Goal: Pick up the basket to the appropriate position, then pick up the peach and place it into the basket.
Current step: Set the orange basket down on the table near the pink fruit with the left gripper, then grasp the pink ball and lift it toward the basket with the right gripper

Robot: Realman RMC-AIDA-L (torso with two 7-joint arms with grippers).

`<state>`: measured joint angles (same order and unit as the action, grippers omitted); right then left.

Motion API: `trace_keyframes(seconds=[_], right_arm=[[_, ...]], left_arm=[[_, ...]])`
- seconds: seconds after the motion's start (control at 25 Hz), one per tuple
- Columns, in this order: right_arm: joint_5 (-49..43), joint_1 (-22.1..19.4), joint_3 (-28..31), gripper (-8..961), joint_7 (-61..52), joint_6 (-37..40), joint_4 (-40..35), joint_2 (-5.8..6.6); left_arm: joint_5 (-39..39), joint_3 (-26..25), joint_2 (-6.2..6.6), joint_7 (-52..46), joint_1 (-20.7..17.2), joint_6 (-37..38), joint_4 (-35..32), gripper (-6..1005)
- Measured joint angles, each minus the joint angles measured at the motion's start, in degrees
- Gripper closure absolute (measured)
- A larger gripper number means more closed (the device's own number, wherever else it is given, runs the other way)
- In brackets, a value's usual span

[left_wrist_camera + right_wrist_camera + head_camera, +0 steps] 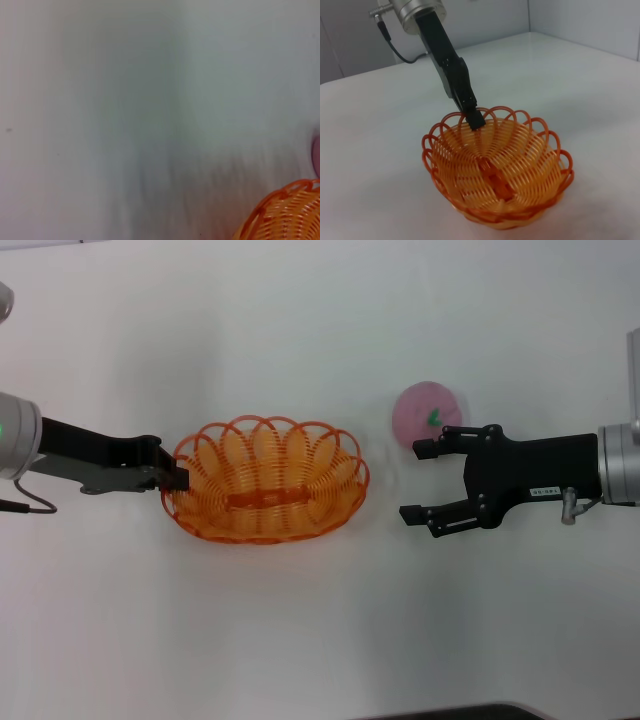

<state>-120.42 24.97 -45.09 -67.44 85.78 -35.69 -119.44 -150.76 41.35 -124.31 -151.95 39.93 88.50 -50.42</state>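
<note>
The oval orange wire basket (pixel 265 480) sits on the white table left of centre. My left gripper (pixel 178 478) is shut on its left rim; the right wrist view shows the black fingers (pixel 474 119) pinching the rim of the basket (pixel 500 170). A corner of the basket shows in the left wrist view (pixel 290 215). The pink peach (pixel 428 410) with a green leaf mark lies on the table right of the basket. My right gripper (pixel 418 480) is open and empty, just in front of the peach, its upper finger close to it.
The white table (pixel 300 640) stretches all around. A grey wall (pixel 580 20) rises behind the table's far edge in the right wrist view. A dark edge (pixel 480 712) shows at the table's front.
</note>
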Motion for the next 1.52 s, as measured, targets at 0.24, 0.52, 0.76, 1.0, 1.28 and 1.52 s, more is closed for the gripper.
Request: trace_keyframes(seconds=[0.24,0.52,0.76,1.0,1.28,1.52], right_arm=[[-0.08,-0.01,-0.56,10,0.0,-0.22,0.01,0.0],[-0.08,-0.02,-0.84,10,-0.01,-0.25,0.02,-0.07],[-0.08,-0.09,-0.87,10,-0.02,-0.16,0.01,-0.09],[-0.08,-0.1,-0.88,10,-0.05,-0.09,0.02,-0.09],[0.05,-0.06,-0.87,9,-0.06,-0.13,0.18,-0.09],[0.25,-0.13,-0.84,9,-0.06,-0.05,0.19,-0.08]], left_arm=[[1.39,1.19,0.0,-0.03,-0.6,-0.31,0.1,917],[1.86,3.35,0.21,-0.33,-0.58,0.2,0.2,904],[2.19,3.08,0.31,-0.35,-1.1,0.21,0.23,750],[2.34,3.04,0.44,0.34,-1.45,0.46,-0.16,513],[7.97,-1.18,2.44,12.09,-4.46,0.69,-1.65,236],[18.75,-11.72,5.84,35.33,-7.51,9.49,0.91,93]])
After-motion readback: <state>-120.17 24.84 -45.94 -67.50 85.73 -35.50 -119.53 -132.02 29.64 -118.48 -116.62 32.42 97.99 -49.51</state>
